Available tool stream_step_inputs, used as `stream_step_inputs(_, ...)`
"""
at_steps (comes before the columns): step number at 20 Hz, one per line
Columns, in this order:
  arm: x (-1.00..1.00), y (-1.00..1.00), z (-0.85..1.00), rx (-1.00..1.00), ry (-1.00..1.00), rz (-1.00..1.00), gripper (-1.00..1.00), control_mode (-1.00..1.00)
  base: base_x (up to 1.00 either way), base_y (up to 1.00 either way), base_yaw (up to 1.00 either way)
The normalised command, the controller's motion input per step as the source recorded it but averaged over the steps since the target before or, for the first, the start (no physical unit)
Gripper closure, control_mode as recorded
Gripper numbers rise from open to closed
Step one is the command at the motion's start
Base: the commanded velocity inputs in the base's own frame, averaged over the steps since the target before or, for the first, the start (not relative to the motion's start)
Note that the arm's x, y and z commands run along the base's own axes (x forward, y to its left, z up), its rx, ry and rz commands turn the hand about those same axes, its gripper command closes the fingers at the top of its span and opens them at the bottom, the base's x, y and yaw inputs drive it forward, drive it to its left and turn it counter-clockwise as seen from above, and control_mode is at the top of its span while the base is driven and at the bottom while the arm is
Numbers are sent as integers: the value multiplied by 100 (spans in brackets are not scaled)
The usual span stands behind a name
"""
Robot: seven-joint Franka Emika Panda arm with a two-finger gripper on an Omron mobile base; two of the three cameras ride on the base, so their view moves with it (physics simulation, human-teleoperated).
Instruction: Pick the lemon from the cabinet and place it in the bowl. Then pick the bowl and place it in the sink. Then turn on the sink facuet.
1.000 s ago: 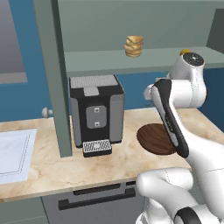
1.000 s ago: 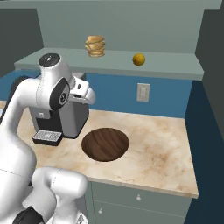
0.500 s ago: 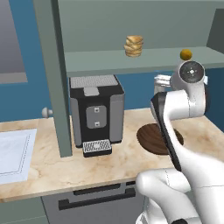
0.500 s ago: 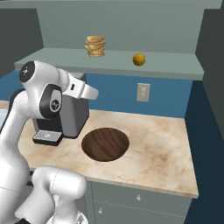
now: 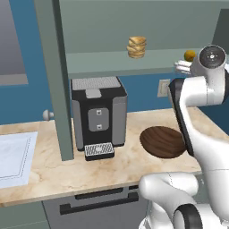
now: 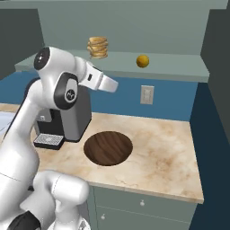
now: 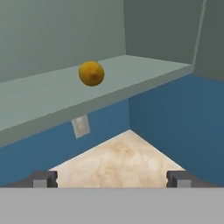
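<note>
The lemon (image 7: 91, 73) rests on the cabinet shelf (image 7: 39, 98), up and left of centre in the hand view. It also appears at the shelf's right end (image 5: 190, 55) (image 6: 143, 61). My gripper (image 7: 111, 178) is open and empty, its tips wide apart, below and short of the lemon. From the right base view the gripper (image 6: 113, 85) hangs below shelf height, left of the lemon. The dark wooden bowl (image 6: 108, 148) (image 5: 163, 141) sits empty on the counter beneath the arm. A pale sink (image 5: 13, 156) lies at the far left. The faucet is out of view.
A black and grey coffee machine (image 5: 99, 114) stands left of the bowl. A tan stacked food lump (image 6: 97, 47) sits on the shelf left of the lemon. The open cabinet door (image 5: 56, 76) hangs edge-on beside the machine. A wall outlet (image 6: 147, 95) is below the shelf.
The arm has risen and the hand has swung up and right toward the lemon's end of the shelf. The gripper stays open; bowl and lemon have not moved.
</note>
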Motion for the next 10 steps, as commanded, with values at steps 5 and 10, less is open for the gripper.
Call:
stream_step_inputs(5,2,-42,13,5,0,0,-100,-100,0,0,0)
stream_step_inputs(10,15,-28,3,1,0,0,-100,-100,0,0,0)
